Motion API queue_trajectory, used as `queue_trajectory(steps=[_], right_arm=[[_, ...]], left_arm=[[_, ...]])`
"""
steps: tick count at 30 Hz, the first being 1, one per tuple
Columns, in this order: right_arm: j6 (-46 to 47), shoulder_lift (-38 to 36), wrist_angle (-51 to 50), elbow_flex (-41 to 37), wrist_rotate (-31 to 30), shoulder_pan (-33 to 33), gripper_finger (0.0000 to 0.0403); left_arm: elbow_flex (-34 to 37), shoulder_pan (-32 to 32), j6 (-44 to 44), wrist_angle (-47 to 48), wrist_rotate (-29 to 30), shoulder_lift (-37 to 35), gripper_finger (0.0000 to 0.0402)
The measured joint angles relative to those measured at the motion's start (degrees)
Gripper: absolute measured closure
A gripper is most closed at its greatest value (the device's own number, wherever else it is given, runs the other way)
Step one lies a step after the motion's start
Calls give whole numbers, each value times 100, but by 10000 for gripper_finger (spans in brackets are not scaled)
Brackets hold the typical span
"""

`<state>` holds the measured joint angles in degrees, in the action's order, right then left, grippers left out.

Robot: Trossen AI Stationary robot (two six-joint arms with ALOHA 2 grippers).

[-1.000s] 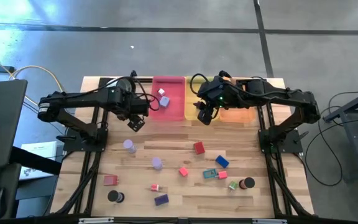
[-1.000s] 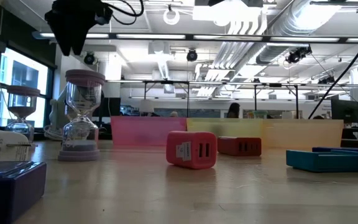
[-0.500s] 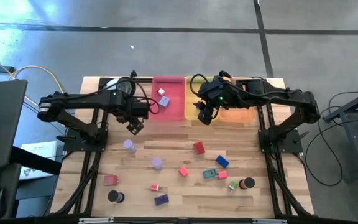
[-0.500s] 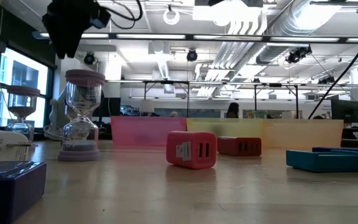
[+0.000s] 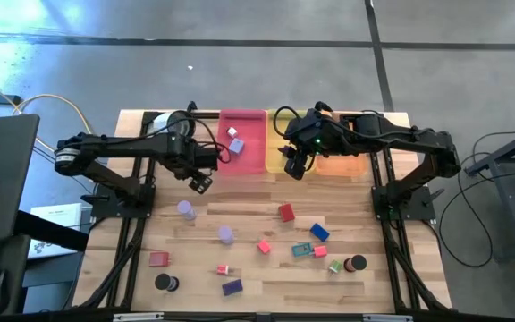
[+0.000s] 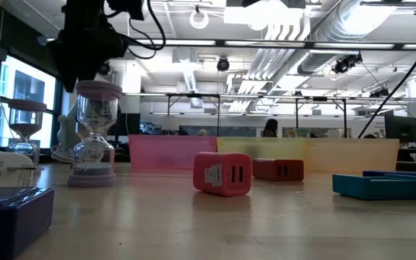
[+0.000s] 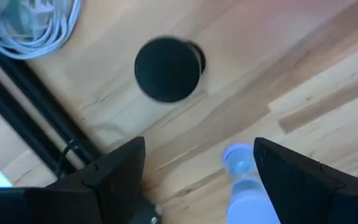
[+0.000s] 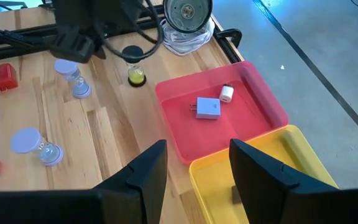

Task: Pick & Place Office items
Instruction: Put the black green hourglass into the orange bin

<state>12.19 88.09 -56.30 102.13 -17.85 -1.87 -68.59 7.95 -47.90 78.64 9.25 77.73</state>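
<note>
Now left pincer (image 5: 200, 183) shifted toward lavender hourglass (image 5: 186, 209).

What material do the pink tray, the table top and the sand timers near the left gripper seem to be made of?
Pink tray: probably glossy plastic, with smooth molded walls and an even colour.
Table top: light wood, made of planks with visible grain and seams.
Sand timer: clear bulbs, glass or clear plastic, I cannot tell which, between lavender caps that look like matte plastic.

Small coloured office items (image 5: 286, 212) lie scattered across the wooden table.
</note>
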Motion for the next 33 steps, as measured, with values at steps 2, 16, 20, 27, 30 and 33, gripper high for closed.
queue_trajectory(steps=[2, 16, 20, 27, 30, 33], right_arm=[[-2, 0, 27, 0, 0, 0, 241], [0, 0, -33, 2, 2, 0, 241], [-2, 0, -49, 2, 2, 0, 241], [-44, 0, -49, 2, 2, 0, 241], [-44, 0, -49, 2, 2, 0, 241], [-45, 0, -49, 2, 2, -1, 241]], left_arm=[[56, 154, 48, -162, -117, -2, 109], [401, 1026, 715, -627, -528, -1, 109], [401, 1083, 713, -629, -450, -2, 109], [440, 1083, 739, -719, -240, 0, 109], [443, 1064, 739, -717, -171, 0, 109], [443, 1064, 734, -716, -183, 0, 109]])
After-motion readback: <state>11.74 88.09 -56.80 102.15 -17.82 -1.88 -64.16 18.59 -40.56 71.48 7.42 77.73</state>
